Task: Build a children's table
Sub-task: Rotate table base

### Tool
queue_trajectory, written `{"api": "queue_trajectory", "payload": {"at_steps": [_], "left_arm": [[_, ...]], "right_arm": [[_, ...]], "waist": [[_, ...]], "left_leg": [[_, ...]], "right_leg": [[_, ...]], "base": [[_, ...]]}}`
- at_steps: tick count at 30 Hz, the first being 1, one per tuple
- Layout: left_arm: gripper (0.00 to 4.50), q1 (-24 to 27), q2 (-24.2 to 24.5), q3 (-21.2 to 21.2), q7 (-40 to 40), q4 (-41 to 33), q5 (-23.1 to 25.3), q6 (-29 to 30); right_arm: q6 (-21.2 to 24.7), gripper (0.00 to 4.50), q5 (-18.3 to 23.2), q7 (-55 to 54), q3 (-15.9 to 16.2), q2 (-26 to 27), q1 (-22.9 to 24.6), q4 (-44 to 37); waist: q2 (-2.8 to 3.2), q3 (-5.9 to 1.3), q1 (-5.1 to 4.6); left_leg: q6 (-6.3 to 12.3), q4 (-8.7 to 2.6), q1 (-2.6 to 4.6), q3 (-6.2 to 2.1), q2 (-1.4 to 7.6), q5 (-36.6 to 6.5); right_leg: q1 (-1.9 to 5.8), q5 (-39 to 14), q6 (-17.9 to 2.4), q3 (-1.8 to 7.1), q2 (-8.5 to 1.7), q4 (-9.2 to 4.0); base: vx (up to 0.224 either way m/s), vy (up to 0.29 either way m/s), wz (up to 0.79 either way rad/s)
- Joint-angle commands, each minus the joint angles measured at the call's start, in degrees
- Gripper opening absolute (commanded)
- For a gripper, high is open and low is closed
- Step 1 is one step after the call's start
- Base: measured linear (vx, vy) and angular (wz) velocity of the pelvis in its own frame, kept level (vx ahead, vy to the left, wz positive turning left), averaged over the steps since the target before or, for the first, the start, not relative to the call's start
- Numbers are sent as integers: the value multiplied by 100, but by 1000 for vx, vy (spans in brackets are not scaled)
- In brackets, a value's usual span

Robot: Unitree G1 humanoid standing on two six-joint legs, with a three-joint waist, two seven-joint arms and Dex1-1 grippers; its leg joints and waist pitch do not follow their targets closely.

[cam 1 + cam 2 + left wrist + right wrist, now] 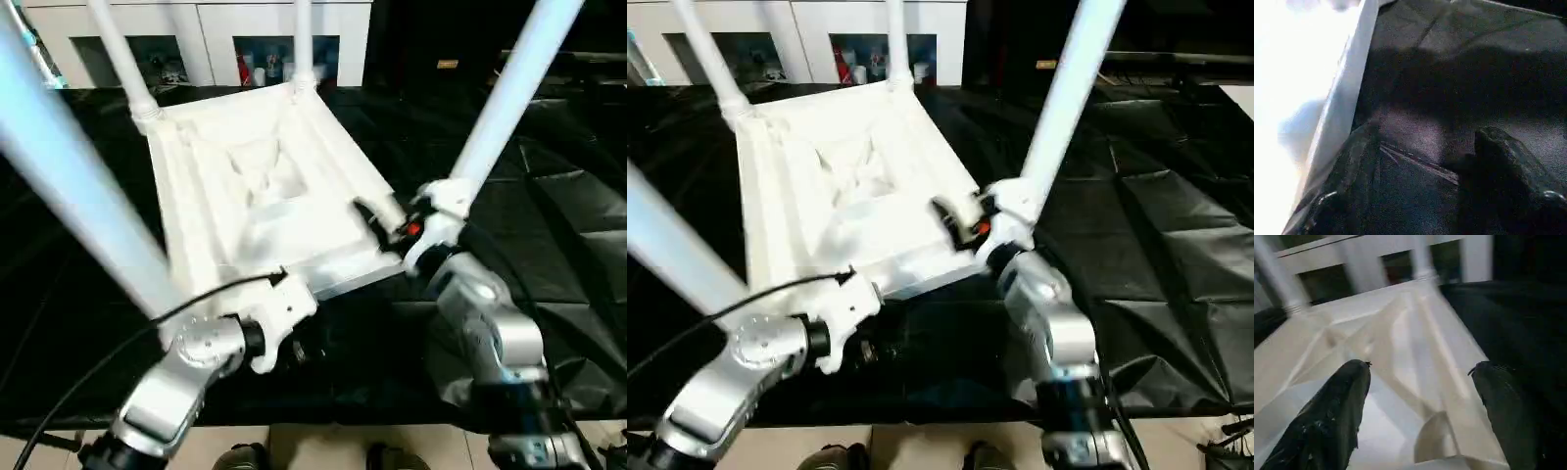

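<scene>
- Table top [265, 196]: white plastic, lying upside down with its ribbed underside up, on a black sheet [549, 225] that covers the work surface; it sits in the middle of the scene, turned so one corner points far.
- Legs: four white tapered tubes stand up from the corner sockets; far left leg [122, 59]; far right leg [302, 39]; near right leg [509, 98]; near left leg [78, 196], the closest to the camera and blurred.
- Right gripper [1420, 377]: fingers apart with nothing between them; it sits at the near right corner of the top, close to the foot of the near right leg, and points across the ribbed underside.
- Left gripper [1420, 161]: fingers [1508, 161] apart and holding nothing; it lies at the near edge of the top, beside the near left leg, with the black sheet beneath it.
- Surroundings: a white cabinet [216, 29] with open compartments stands beyond the far side; pale floor [323, 446] shows along the near edge.
</scene>
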Motion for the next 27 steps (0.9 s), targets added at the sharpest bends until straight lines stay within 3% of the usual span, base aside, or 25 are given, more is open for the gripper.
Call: {"api": "queue_trajectory", "payload": {"at_steps": [1, 3, 7, 10, 15, 18, 24, 27], "left_arm": [[375, 26, 63, 46, -3, -18, 12, -80], [392, 48, 78, 45, -59, -36, -54, -57], [424, 52, 156, 88, -207, -22, -202, -81], [446, -3, 252, 163, -423, 38, -360, -145], [446, -124, 453, 342, -785, 213, -585, -379], [446, -167, 681, 560, -1342, 266, -975, -584], [446, 0, 1153, 632, -2090, 60, -1388, -537], [446, 119, 1342, 737, -2305, -37, -1602, -616]], "right_arm": [[-263, 373, -149, -492, -510, -139, -114, 306], [-360, 373, -196, -575, -560, -220, -182, 417], [-524, 373, -252, -688, -669, -352, -291, 589], [-624, 373, -280, -734, -713, -415, -350, 706], [-756, 373, -301, -785, -762, -463, -425, 866], [-805, 373, -305, -806, -786, -496, -444, 915], [-836, 373, -344, -779, -747, -540, -467, 976], [-887, 373, -332, -772, -755, -564, -496, 1051]], "waist": [[-29, -415, -28], [-29, -416, -9], [-40, -432, 4], [-40, -425, -3], [-25, -414, -29], [-27, -408, -23], [-24, -413, -26], [-33, -407, -48]], "left_leg": [[161, -407, 197, -34, 130, -1362], [171, -394, 207, -17, 125, -1278], [292, -375, 151, -27, 108, -1000], [334, -373, 149, -23, 103, -1016], [334, -377, 155, -26, 104, -1097], [295, -385, 171, -23, 98, -1131], [317, -386, 172, -20, 99, -955], [338, -387, 174, -13, 100, -1014]], "right_leg": [[217, -1362, -882, 142, -51, -323], [208, -1216, -880, 145, -31, -311], [263, -820, -929, 129, -25, -251], [266, -826, -952, 129, -31, -256], [262, -979, -972, 128, -35, -259], [253, -1046, -980, 126, -30, -264], [272, -722, -1059, 127, -17, -202], [271, -827, -1072, 134, -32, -214]], "base": [[0, 0, 0], [0, 0, 0], [0, 0, 0], [0, 0, 0], [0, 0, 0], [0, 0, 0], [0, 0, 0], [0, 0, 0]]}}
